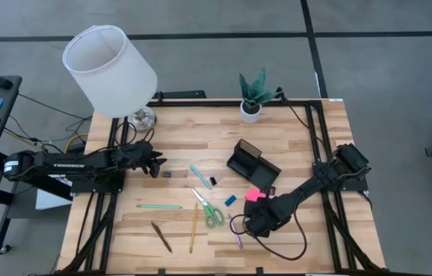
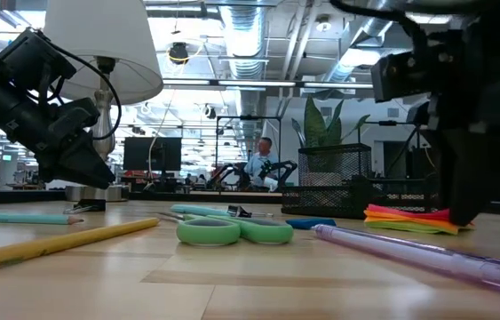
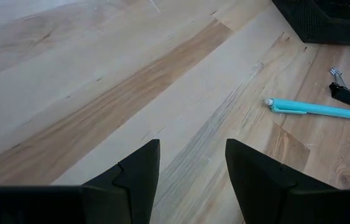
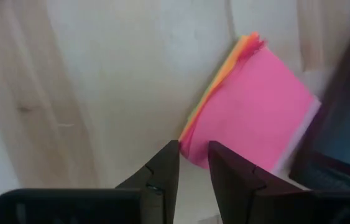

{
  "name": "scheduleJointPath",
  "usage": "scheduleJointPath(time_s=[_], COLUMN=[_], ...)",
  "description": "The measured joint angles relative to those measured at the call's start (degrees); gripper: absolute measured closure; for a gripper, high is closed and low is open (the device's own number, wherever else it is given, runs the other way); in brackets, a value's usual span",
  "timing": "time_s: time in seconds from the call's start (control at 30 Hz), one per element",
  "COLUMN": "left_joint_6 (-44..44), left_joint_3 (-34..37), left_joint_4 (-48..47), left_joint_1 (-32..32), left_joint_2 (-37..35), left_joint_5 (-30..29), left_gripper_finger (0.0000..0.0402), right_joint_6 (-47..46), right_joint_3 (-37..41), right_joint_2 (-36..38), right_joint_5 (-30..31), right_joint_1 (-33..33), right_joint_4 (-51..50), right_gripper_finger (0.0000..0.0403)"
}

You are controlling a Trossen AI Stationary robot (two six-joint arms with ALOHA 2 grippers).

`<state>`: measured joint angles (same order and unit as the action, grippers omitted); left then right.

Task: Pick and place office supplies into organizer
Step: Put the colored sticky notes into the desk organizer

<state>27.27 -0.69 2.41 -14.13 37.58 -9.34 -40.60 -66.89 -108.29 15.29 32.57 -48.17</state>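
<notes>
With our right tool (image 4: 192, 163) slightly apart and empty just short of the pad (image 4: 252, 109), we risk nudging it instead of gripping.

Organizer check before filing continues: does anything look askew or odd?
The black mesh organizer sits skewed to the table's edges. The pink sticky-note pad shows orange and yellow layers fanned out along one edge.
</notes>
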Motion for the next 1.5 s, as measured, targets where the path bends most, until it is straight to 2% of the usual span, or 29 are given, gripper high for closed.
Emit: scheduleJointPath(time_s=[0.17,0.33,0.43,0.57,0.77,0.87,1.0,1.1,1.23,1.33,1.37,1.5], left_joint_6=[0.0,0.0,0.0,0.0,0.0,0.2,0.9,1.0,1.0,1.0,1.0,1.0], left_joint_3=[0.0,0.0,0.0,0.0,0.0,0.0,0.0,0.0,0.0,0.0,0.0,0.0], left_joint_4=[0.0,0.0,0.0,0.0,0.0,0.0,0.0,0.0,0.0,0.0,0.0,0.0], left_joint_1=[0.0,0.0,0.0,0.0,0.0,0.0,0.0,0.0,0.0,0.0,0.0,0.0], left_joint_2=[0.0,0.0,0.1,0.9,1.9,1.8,1.8,1.8,1.8,1.8,1.8,1.8], left_joint_5=[0.0,-0.1,-0.1,-0.1,-0.1,-0.1,-0.1,0.0,0.0,0.0,0.0,0.0], left_gripper_finger=[0.0226,0.0226,0.0226,0.0226,0.0226,0.0226,0.0226,0.0226,0.0226,0.0226,0.0226,0.0226], right_joint_6=[0.1,0.5,0.5,0.5,0.1,0.1,0.1,-0.9,-9.0,-17.6,-19.1,-15.4], right_joint_3=[0.0,0.7,0.5,0.5,-1.0,-4.4,-10.3,-14.4,-18.6,-19.1,-18.6,-16.1], right_joint_2=[-1.2,-2.7,-3.9,-4.0,-3.6,-3.3,-3.2,-3.2,-3.0,-3.0,-2.9,-2.8], right_joint_5=[0.7,5.8,6.2,6.3,7.1,7.1,8.4,11.9,18.0,17.7,16.9,14.0], right_joint_1=[-0.5,-0.5,-0.8,-0.8,0.0,0.0,0.6,0.8,0.3,-1.2,-1.9,-4.6], right_joint_4=[-0.2,-0.2,-0.8,-0.6,-1.5,-3.0,-10.0,-17.2,-31.7,-42.4,-42.3,-37.7], right_gripper_finger=[0.0321,0.0325,0.0344,0.0390,0.0398,0.0399,0.0401,0.0402,0.0402,0.0402,0.0402,0.0402])
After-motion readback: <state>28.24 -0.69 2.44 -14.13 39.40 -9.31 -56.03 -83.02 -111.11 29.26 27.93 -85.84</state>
